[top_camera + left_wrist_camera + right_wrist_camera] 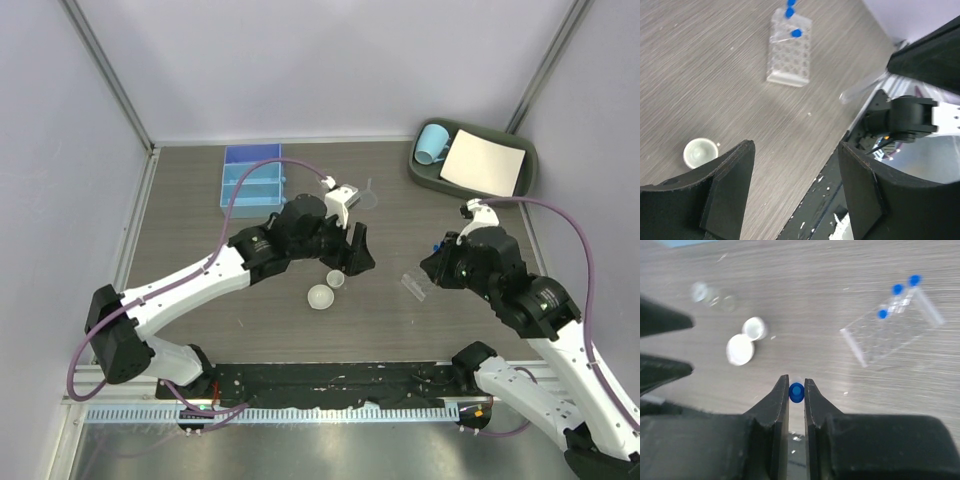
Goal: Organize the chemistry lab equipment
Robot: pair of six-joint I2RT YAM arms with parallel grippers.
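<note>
One blue-capped tube (796, 392) sits clamped in the right claw (796, 381); left claw (795, 150) spread apart.

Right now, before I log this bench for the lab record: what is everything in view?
Compartment box: one, blue, far left-centre of the table.
Tray: one, dark green, far right corner.
Mug: one, light blue, in the tray.
Paper sheet: one, white, in the tray.
White dishes: two, side by side, mid-table.
Tube rack: one, clear, right of the dishes.
Blue-capped tubes: four, clear; three at the rack, one held.
Clear glassware: blurred, count unclear, beyond the dishes.
Left gripper: black, open, over the table by the dishes.
Right gripper: black, shut on one blue-capped tube.
</note>
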